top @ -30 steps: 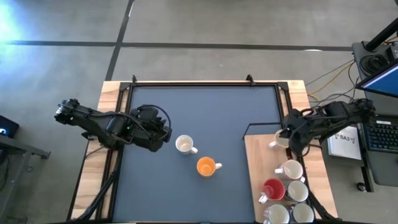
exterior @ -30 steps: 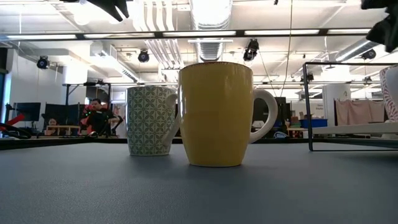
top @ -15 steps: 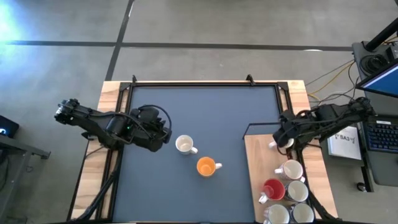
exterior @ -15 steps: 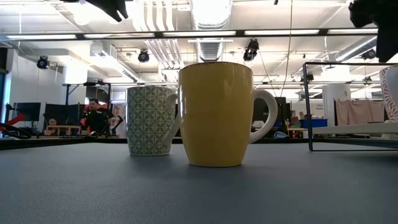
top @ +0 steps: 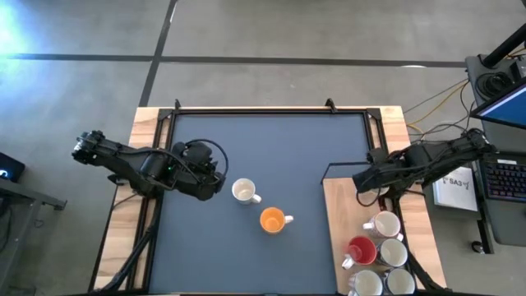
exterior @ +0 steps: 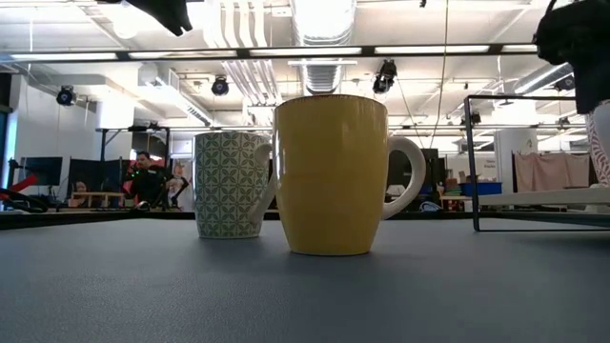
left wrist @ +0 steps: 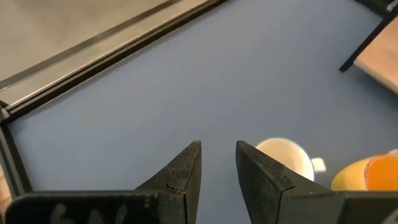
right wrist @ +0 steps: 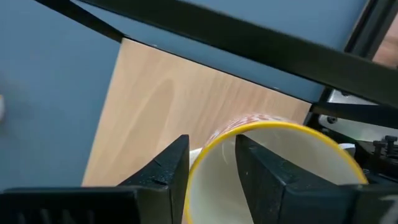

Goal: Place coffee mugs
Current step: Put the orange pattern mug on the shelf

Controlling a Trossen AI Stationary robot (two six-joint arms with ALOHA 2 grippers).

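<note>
A white mug with a green pattern (top: 242,191) and an orange mug (top: 272,219) stand upright on the blue mat; both show close up in the low view (exterior: 232,184) (exterior: 334,176). My right gripper (top: 362,181) is over the wooden board's far left corner, closing on a mug with a yellow rim and a red pattern (right wrist: 283,177). That mug shows at the low view's right edge (exterior: 600,143). My left gripper (top: 220,179) hovers left of the patterned mug, fingers a narrow gap apart (left wrist: 218,148) and empty. My right gripper is closing on the mug's wall at the rim (right wrist: 210,144), one finger inside the mug (right wrist: 264,171) and one outside (right wrist: 166,168). The fingers come from above, slanting in from the table's right. The mug is upright; whether its base is on the board I cannot tell.
Several more mugs, one of them red (top: 362,251), stand close together on the wooden board (top: 341,214) at the near right. A thin black wire frame (top: 329,168) edges the board's far left corner. The blue mat (top: 271,140) is bare behind the two mugs.
My right gripper has come down and a little toward the table's left, and now covers the mug on the board in the high view. The two mugs on the mat have not moved.
</note>
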